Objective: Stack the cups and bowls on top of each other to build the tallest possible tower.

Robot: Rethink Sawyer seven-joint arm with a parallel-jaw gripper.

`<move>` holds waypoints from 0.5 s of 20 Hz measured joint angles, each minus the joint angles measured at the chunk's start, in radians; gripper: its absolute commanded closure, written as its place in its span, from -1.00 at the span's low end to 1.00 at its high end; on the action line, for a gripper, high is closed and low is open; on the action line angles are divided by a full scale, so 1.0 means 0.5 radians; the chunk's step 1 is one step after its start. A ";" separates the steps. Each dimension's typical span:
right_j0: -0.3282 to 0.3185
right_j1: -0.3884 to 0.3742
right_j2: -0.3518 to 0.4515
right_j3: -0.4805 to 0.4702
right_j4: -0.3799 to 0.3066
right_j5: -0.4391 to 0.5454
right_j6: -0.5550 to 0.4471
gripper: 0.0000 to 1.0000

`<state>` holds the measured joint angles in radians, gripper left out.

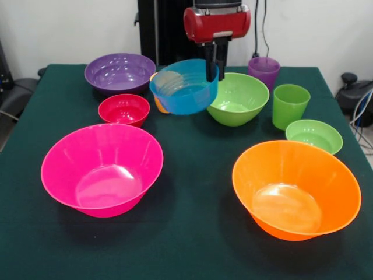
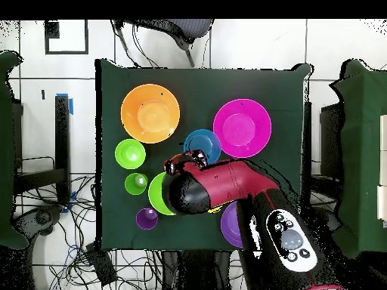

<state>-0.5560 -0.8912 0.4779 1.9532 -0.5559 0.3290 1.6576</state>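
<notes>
Pincer (image 1: 212,69) is pinching the rim of the small blue bowl (image 1: 183,87) and holding it tilted, clear of the counter (image 1: 192,233). The medium green bowl (image 1: 238,98), judged to be the tower's base, is sitting just beside the pincer, below it and toward the green cup (image 1: 289,105) in the front view. The blue bowl is hanging off to the pincer's other side, toward the red bowl (image 1: 123,109). Likely next: shifting sideways until blue is centring over green, then lowering.

seven bowls (image 1: 102,169), three cups (image 1: 289,105), one end effector (image 1: 213,69)
</notes>
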 measured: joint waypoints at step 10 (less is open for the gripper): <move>0.017 0.033 -0.063 -0.061 0.006 0.000 0.000 1.00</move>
<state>-0.5474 -0.8745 0.4465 1.9226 -0.5528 0.3290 1.6576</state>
